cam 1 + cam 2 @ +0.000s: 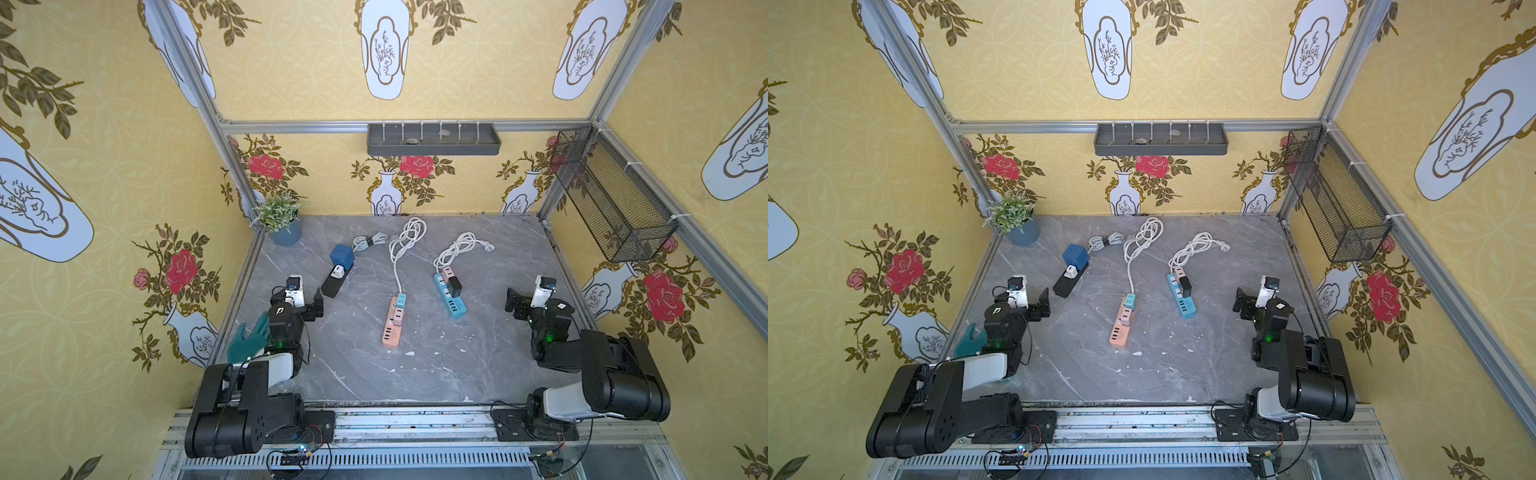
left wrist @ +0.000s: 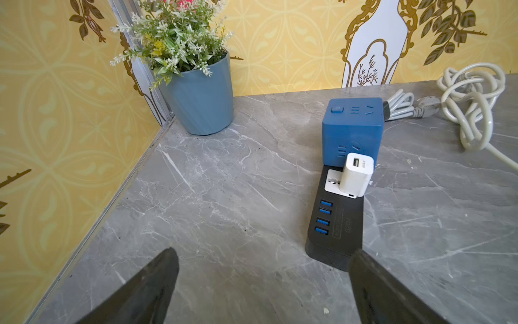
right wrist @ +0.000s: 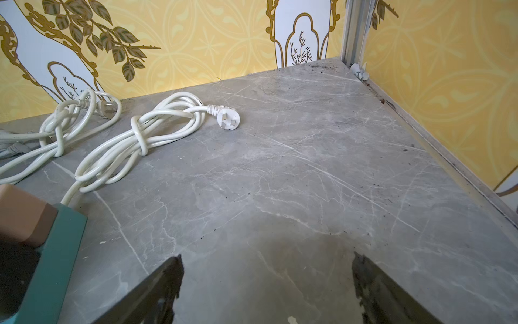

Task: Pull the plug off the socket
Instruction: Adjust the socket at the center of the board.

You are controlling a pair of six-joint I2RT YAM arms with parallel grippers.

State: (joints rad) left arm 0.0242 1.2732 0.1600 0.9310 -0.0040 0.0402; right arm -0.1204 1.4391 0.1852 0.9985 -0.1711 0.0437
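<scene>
Both tools, left (image 1: 314, 306) & right (image 1: 514, 304), gaped apart, holding nothing. White plug (image 2: 356, 175) sat at 1 o'clock from the left tool. Risk: black strip (image 2: 337, 224) was loose on the tabletop (image 1: 457, 365), so it could've lifted w/ the pull.

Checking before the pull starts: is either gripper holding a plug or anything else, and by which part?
Nothing is held. The left gripper and right gripper both stand open over bare table.

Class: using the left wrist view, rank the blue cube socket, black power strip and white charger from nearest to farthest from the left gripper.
From the left gripper:
1. Black power strip, beside one finger.
2. White charger, plugged into the strip's far end.
3. Blue cube socket, just behind the charger.
</scene>
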